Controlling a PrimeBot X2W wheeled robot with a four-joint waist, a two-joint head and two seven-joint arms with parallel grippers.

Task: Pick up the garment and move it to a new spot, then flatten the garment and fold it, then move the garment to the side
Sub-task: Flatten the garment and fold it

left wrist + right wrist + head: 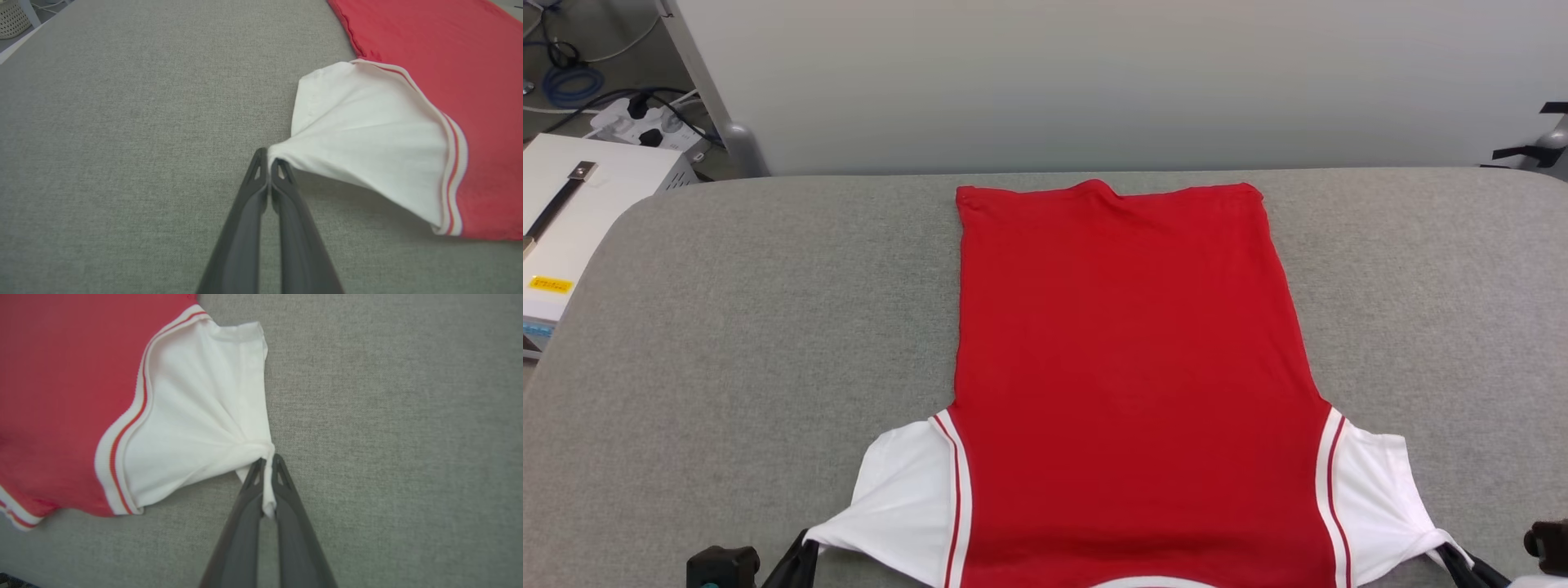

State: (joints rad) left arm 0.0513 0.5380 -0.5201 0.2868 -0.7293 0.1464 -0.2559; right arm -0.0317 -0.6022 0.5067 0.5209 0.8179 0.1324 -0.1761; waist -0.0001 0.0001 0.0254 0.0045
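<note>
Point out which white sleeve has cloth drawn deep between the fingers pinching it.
The right sleeve, held by the right gripper: a strip of its cloth runs down between the fingers. The left gripper nips the left sleeve only at its tip.

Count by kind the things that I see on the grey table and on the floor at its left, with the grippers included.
garment: 1
grippers, each shut on a sleeve tip of the garment: 2 (left gripper, right gripper)
white box: 1
power strip: 1
Total: 5
</note>
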